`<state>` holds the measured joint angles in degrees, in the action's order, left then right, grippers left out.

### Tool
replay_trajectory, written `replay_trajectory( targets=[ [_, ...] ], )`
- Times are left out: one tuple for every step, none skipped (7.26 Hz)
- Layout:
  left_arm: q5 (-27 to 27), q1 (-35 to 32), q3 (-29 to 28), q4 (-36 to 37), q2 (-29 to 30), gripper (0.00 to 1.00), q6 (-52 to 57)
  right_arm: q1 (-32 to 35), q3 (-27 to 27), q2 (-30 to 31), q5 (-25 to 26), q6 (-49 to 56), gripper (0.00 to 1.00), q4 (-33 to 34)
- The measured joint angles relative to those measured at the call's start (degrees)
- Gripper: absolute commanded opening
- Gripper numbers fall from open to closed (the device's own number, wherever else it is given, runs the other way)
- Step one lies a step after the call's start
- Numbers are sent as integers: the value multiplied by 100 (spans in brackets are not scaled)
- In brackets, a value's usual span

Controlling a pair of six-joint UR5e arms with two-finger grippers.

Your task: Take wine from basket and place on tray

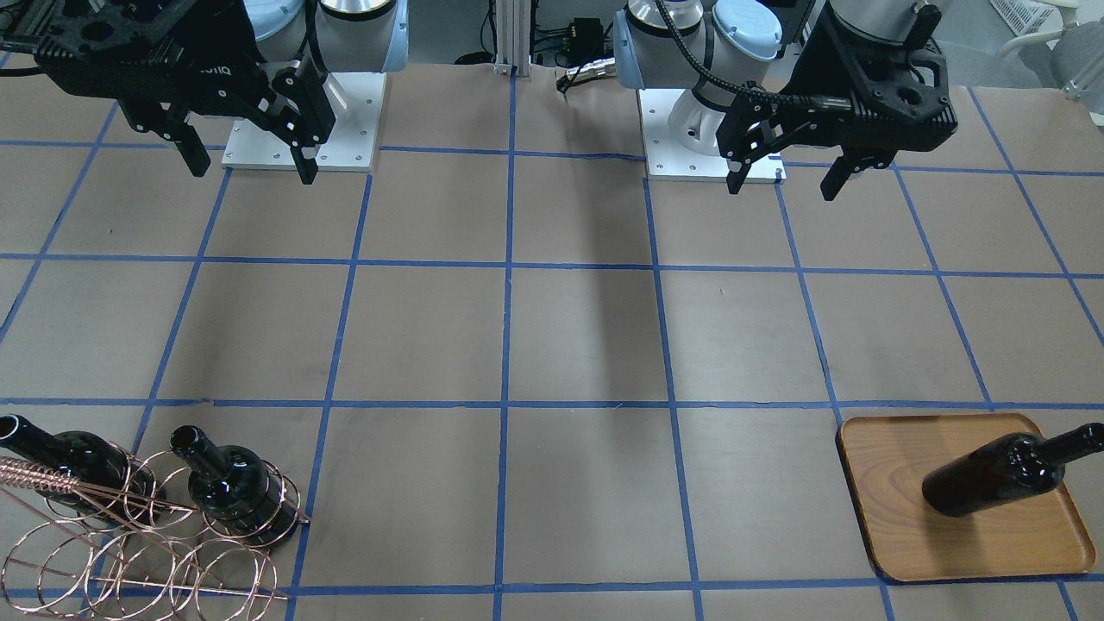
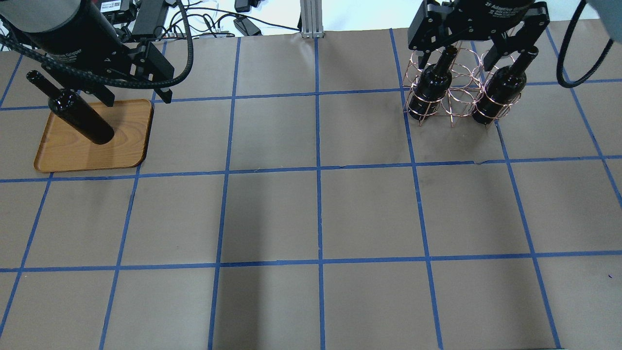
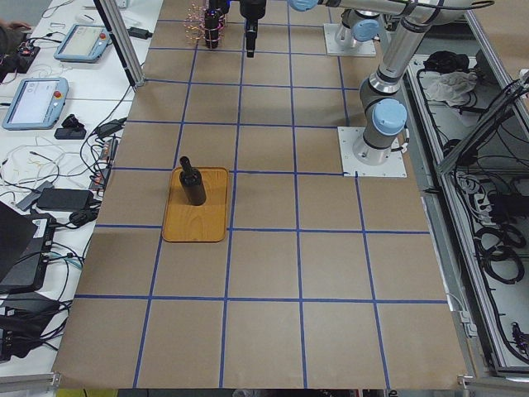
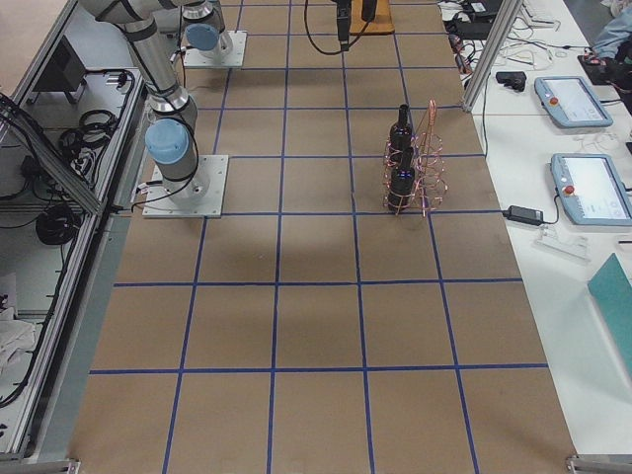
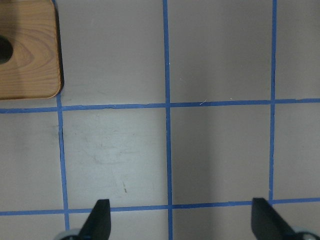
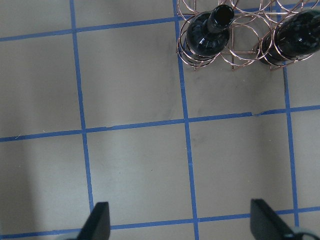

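at the left of the overhead view the tray (image 2: 132, 143) lies flat on the table (image 2: 316, 214), and one wine bottle (image 2: 80, 116) stands upright on it, free of any grip. the overhead angle makes that bottle look slanted, while the exterior left view shows it standing straight on the wood. the left gripper (image 1: 783, 186) hangs above the table beside the tray, its fingers spread wide with nothing between them. the overhead view hides part of it behind the arm, but the front-facing view shows both fingertips plainly. its own wrist camera catches only one rounded corner of the tray and a dark sliver of the bottle at the picture's edge, with bare taped squares between the fingers. further right stands the basket (image 2: 454, 97), with two more bottles (image 2: 427, 92) upright in its rings, one at each end. the exterior right view adds a tall wire piece rising beside them, which the overhead view does not show. the right gripper (image 1: 252, 171) is also wide apart and empty. from overhead it seems to sit right over the basket, yet its wrist camera places the basket and both bottles at the top edge of the picture, well clear of the fingers, and the front-facing view shows it raised high.
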<state>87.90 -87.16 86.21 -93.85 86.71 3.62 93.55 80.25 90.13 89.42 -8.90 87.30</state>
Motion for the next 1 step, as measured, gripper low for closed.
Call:
replay_trajectory(
  targets=[
    [7, -2, 37, 2, -15, 100, 18, -3, 11, -31, -10, -6, 100, -7]
  ],
)
